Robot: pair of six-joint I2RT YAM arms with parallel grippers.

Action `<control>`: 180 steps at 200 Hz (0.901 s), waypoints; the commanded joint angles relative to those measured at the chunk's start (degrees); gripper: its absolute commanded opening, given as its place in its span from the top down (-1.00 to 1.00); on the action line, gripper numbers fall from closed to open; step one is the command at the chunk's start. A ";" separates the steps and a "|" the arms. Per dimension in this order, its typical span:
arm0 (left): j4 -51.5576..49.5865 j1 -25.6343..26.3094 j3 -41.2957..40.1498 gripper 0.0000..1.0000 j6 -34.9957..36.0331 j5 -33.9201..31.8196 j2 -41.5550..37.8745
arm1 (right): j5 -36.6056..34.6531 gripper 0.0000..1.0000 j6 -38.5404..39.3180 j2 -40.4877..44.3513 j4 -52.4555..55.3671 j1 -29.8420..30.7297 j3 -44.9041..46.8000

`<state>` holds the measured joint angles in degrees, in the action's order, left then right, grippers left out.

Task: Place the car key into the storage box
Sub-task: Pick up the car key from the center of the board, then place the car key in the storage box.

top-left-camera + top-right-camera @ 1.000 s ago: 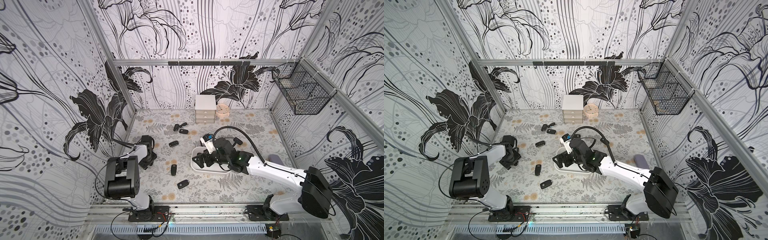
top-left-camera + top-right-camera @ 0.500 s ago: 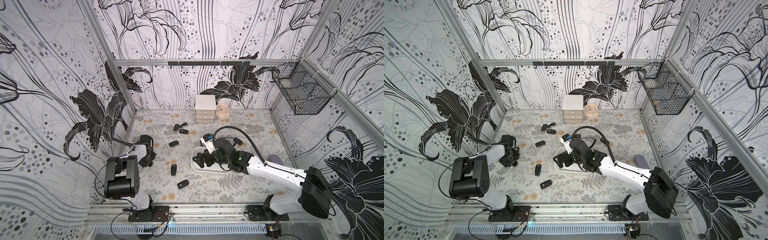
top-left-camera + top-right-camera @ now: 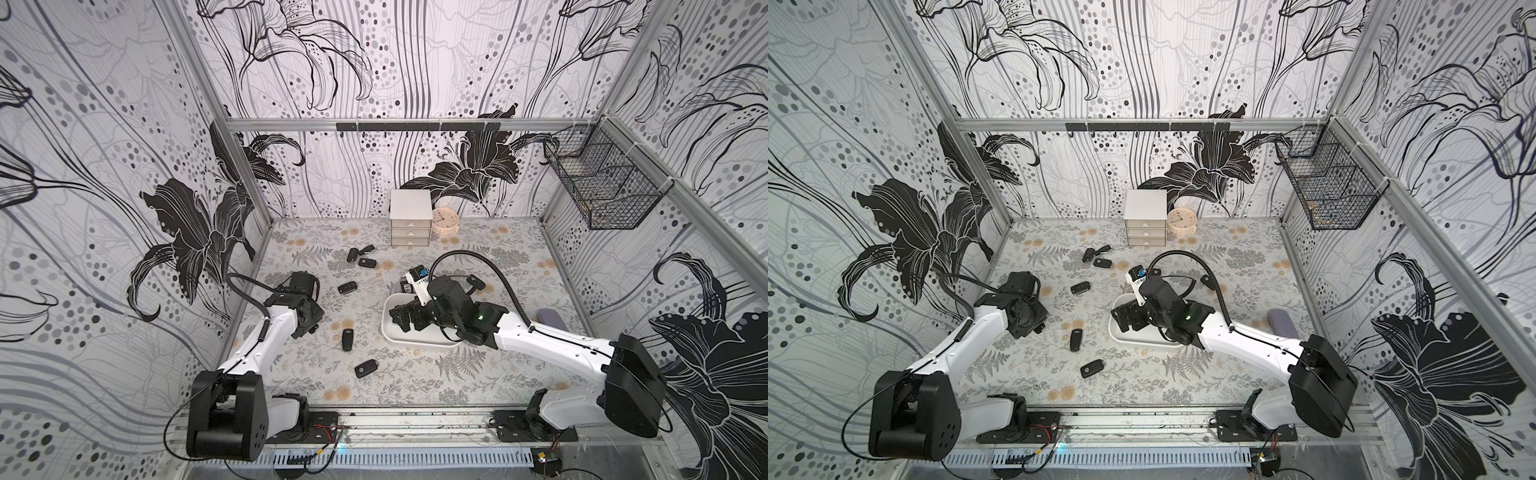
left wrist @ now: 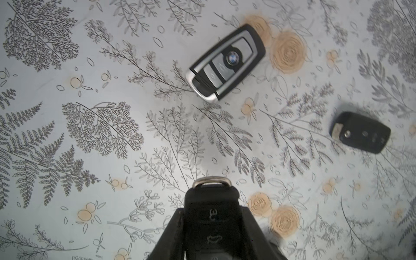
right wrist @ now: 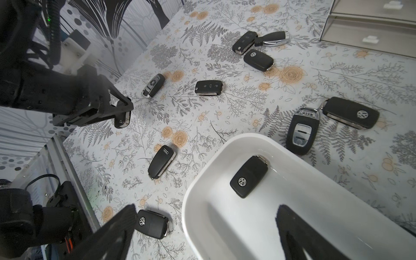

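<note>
Within the last second the left claw (image 4: 211, 209) has pressed together on a car key (image 4: 210, 195). In the left wrist view the black key sits between the two fingers, and its metal ring sticks out in front. In the top views the arm itself has clearly moved. I judge that the grasp is now made, and that the next step is to carry the key across. The key has already left the table (image 3: 415, 386).

Two loose keys (image 3: 347, 338) lie on the table between this claw and the storage box (image 3: 417, 338), which stands well apart, on the right arm's side.

The storage box holds one key with a round badge (image 5: 248, 176), lying flat near one end. The rest of its floor is bare, so there is room for more. The right claw (image 5: 203, 213) hangs over the box with its fingers spread wide and nothing between them. It may stand in the way when the left arm arrives.

Further back is a small cabinet (image 3: 410, 216) with three drawers, all shut, so their contents are hidden. A round clock (image 3: 444, 220) stands just beside it. On the right wall hangs a wire basket (image 3: 602, 187). Something small lies at its bottom, but I cannot tell what.
</note>
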<state>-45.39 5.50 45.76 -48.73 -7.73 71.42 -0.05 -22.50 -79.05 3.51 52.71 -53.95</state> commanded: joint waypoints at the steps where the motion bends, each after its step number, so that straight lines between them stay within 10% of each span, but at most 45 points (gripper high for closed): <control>1: -3.44 5.03 3.65 0.47 -1.46 -3.97 -1.00 | -2.67 -1.00 -1.48 3.21 1.93 -0.19 2.00; 96: 0.93 29.39 20.37 0.47 1.40 -5.96 12.31 | -6.87 -1.00 -4.63 15.55 6.77 -3.08 11.69; 180: 1.35 37.15 35.75 0.44 7.31 -2.12 32.03 | -11.80 -1.00 -9.37 30.09 14.27 -3.23 18.68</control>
<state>-44.77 41.76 78.13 -44.23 -11.35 100.25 -8.97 -29.54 -52.25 14.41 49.78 -36.71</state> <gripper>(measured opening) 0.356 0.999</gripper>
